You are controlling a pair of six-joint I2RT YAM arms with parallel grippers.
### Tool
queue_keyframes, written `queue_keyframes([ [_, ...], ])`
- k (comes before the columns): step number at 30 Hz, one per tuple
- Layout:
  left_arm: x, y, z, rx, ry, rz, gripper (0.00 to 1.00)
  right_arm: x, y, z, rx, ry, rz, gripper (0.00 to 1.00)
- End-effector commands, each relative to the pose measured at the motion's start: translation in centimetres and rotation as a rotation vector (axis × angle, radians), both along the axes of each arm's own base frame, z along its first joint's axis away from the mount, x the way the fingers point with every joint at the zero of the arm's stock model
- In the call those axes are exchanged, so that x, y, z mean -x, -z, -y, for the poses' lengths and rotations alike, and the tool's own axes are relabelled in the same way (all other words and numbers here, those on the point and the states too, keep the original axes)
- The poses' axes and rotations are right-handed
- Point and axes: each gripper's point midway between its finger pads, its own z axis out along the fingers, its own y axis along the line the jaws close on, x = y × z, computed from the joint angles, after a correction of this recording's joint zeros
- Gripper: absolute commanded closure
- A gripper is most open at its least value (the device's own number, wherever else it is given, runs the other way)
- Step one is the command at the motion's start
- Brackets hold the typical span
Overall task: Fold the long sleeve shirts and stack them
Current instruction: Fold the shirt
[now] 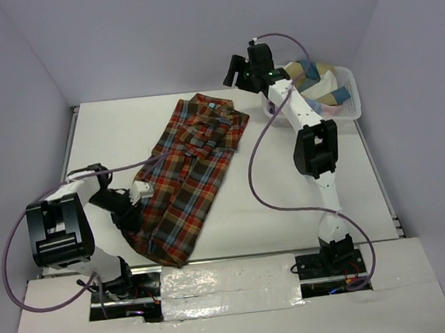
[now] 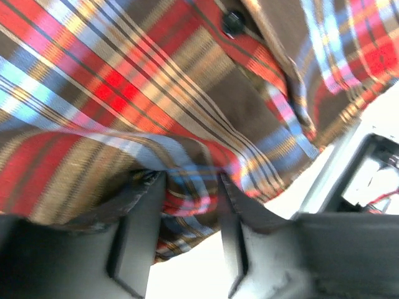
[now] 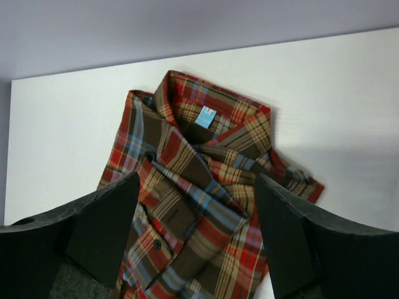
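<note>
White desk point(image 1: 304, 206), pale walls. One plaid shirt point(image 1: 188, 177) lies flat at the desk's middle, with a white basket point(image 1: 352, 111) to the right of its collar. Blue collar label point(image 3: 205, 116): no writing legible. Left claw point(image 2: 189, 187) at the shirt's hem, fingers apart, cloth between them. Right claw point(image 3: 197, 184) above the collar, spread wide, empty.
</note>
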Motion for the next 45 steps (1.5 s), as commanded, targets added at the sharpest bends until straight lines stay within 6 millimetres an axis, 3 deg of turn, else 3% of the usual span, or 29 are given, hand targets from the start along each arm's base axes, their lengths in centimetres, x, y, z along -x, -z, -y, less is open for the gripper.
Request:
queue_keyframes([
  [1,2.4,-1.9,0.1,0.033,0.020,-0.053,0.46,5.0,-2.6,-1.3,0.073,-0.022,-0.023,0.20],
  [2,1.6,-2.6,-0.6,0.036,-0.028,-0.029,0.45,6.6,-4.0,-1.3,0.070,-0.012,-0.018,0.21],
  [3,1.1,-3.0,-1.1,0.038,-0.055,-0.010,0.44,7.8,-3.1,-1.2,0.068,0.003,-0.052,0.22],
  [4,0.6,-3.4,-2.1,0.041,-0.110,0.012,0.42,10.1,-1.5,-1.0,0.026,0.039,-0.117,0.23],
  [6,-0.6,-4.5,-3.3,0.040,-0.158,0.047,0.40,12.2,0.2,-1.0,-0.049,0.061,-0.176,0.24],
  [7,-0.9,-4.9,-3.9,0.038,-0.183,0.052,0.38,13.9,3.2,-0.8,-0.100,0.104,-0.252,0.25],
  [8,-1.2,-5.1,-4.5,0.041,-0.204,0.046,0.37,14.8,2.6,-0.8,-0.138,0.115,-0.256,0.25],
  [10,-2.1,-6.4,-5.9,0.067,-0.254,0.067,0.37,16.0,5.0,-0.3,-0.162,0.156,-0.310,0.26],
  [13,-4.6,-7.2,-8.3,0.083,-0.346,0.122,0.36,16.3,6.6,-0.4,-0.196,0.198,-0.366,0.27],
  [16,-7.4,-6.8,-9.5,0.083,-0.466,0.164,0.32,15.9,9.7,-0.7,-0.193,0.231,-0.438,0.30],
  [18,-7.9,-6.3,-8.2,0.098,-0.470,0.158,0.32,15.5,10.2,-1.3,-0.207,0.231,-0.456,0.31],
  [20,-7.9,-5.0,-6.2,0.084,-0.426,0.143,0.31,15.5,12.2,-1.3,-0.184,0.238,-0.501,0.32],
  [23,-6.9,-3.0,-3.8,0.079,-0.353,0.109,0.31,15.3,13.8,-1.8,-0.174,0.228,-0.543,0.36],
  [25,-5.9,-1.6,-3.2,0.076,-0.332,0.067,0.31,15.2,14.8,-2.3,-0.174,0.216,-0.567,0.47],
  [27,-5.7,-0.5,-3.8,0.034,-0.329,0.056,0.32,14.9,15.0,-2.9,-0.172,0.204,-0.570,0.51],
  [30,-4.4,1.4,-4.3,-0.017,-0.304,0.014,0.37,14.9,16.5,-3.7,-0.131,0.185,-0.605,0.65],
  [34,-2.7,2.4,-3.1,-0.038,-0.209,-0.011,0.43,14.6,16.3,-4.0,-0.101,0.194,-0.598,0.68],
  [36,-2.2,2.5,-2.5,-0.035,-0.178,-0.011,0.45,14.4,16.4,-4.2,-0.112,0.197,-0.597,0.75],
  [39,-1.3,2.3,-0.5,-0.004,-0.082,-0.018,0.46,13.0,16.4,-4.5,-0.105,0.196,-0.581,0.84],
  [42,-1.5,1.6,1.6,0.046,-0.018,-0.013,0.45,9.2,15.8,-4.7,-0.079,0.192,-0.515,0.85],
  [43,-1.6,1.7,1.9,0.036,0.003,-0.011,0.44,6.3,12.8,-5.1,-0.095,0.165,-0.419,0.85],
  [44,-1.7,1.8,2.2,0.027,0.016,-0.020,0.44,5.5,14.6,-5.2,-0.081,0.149,-0.431,0.86],
  [45,-2.0,1.8,2.8,0.019,0.053,-0.010,0.44,4.4,13.9,-5.3,-0.086,0.137,-0.405,0.86],
])
